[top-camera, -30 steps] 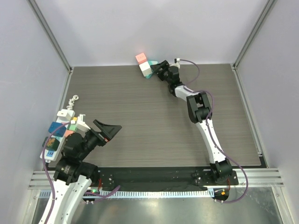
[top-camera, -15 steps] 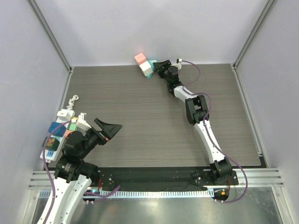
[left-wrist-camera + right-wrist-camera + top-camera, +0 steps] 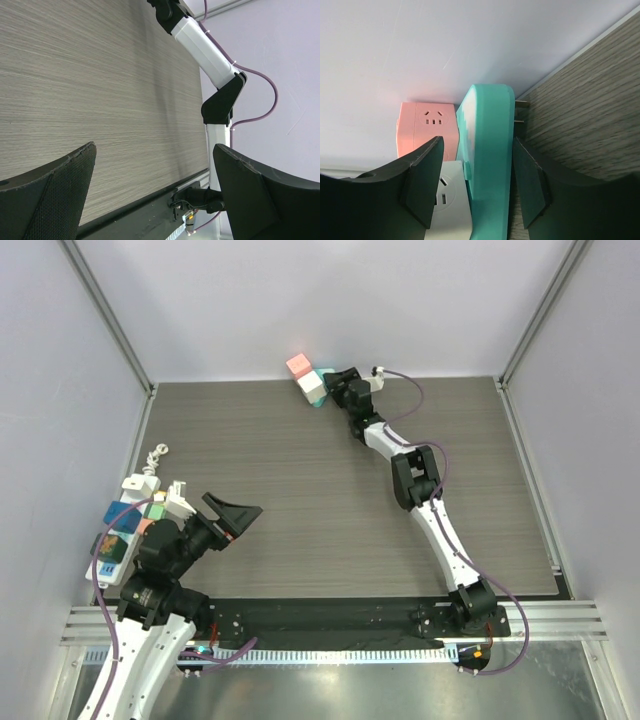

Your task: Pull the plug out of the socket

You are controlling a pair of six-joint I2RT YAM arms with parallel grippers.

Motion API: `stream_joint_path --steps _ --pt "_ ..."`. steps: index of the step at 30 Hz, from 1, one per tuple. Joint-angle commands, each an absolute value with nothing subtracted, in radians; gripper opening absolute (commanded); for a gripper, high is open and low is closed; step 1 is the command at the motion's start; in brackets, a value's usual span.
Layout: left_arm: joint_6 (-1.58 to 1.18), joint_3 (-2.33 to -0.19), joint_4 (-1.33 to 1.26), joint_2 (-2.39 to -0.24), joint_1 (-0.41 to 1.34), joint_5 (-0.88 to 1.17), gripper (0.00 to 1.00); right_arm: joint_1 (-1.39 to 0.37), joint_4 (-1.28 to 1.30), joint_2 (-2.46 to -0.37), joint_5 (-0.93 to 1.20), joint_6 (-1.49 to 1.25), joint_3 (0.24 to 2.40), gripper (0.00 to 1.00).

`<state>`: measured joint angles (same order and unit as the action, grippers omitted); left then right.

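Note:
A cluster of socket blocks lies at the table's far edge: a pink cube (image 3: 298,365), a white cube (image 3: 312,388) and a teal block (image 3: 320,403). In the right wrist view the teal block (image 3: 487,165) stands edge-on with metal prongs (image 3: 521,113) at its far end, the white cube (image 3: 452,200) joined to its left side and the pink cube (image 3: 427,127) behind. My right gripper (image 3: 336,388) is open, its jaws straddling the teal block (image 3: 477,145), with the left finger in front of the white cube. My left gripper (image 3: 232,517) is open and empty (image 3: 155,150).
A white power strip (image 3: 125,525) with several coloured plugs and a coiled white cord (image 3: 155,455) lies along the left wall beside my left arm. The back wall stands directly behind the blocks. The right arm (image 3: 205,50) stretches across the table's middle-right.
My right gripper has closed a little around the teal block. The blocks shifted slightly left. My left arm has barely moved.

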<state>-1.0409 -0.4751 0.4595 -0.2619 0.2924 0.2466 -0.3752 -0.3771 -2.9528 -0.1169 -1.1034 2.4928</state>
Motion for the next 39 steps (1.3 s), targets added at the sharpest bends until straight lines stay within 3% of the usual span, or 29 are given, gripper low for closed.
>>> stream_joint_path --steps 1,10,19,22,24,31,39 --pt "-1.042 -0.514 0.402 -0.268 0.288 0.262 1.0 -0.406 -0.314 -2.991 -0.175 -1.114 2.52 0.63" --pt "-1.042 -0.525 0.417 -0.264 0.288 0.259 1.0 -0.433 -0.328 -3.016 -0.247 -1.109 2.579 0.59" --pt "-1.042 -0.54 0.433 -0.262 0.288 0.229 1.0 -0.442 -0.364 -3.007 -0.206 -1.091 2.583 0.23" --pt "-1.046 -0.548 0.437 -0.268 0.288 0.216 1.0 -0.442 -0.405 -2.942 -0.152 -1.092 2.487 0.07" --pt "-1.049 -0.555 0.446 -0.273 0.288 0.212 1.0 -0.442 -0.435 -2.902 -0.127 -1.094 2.398 0.02" --pt "-0.993 -0.606 0.527 -0.308 0.288 0.206 1.0 -0.446 -0.612 -2.621 -0.04 -1.097 2.004 0.01" --pt "-0.914 -0.675 0.594 -0.526 0.29 0.282 0.82 -0.465 -0.853 -2.312 -0.012 -1.131 1.424 0.01"
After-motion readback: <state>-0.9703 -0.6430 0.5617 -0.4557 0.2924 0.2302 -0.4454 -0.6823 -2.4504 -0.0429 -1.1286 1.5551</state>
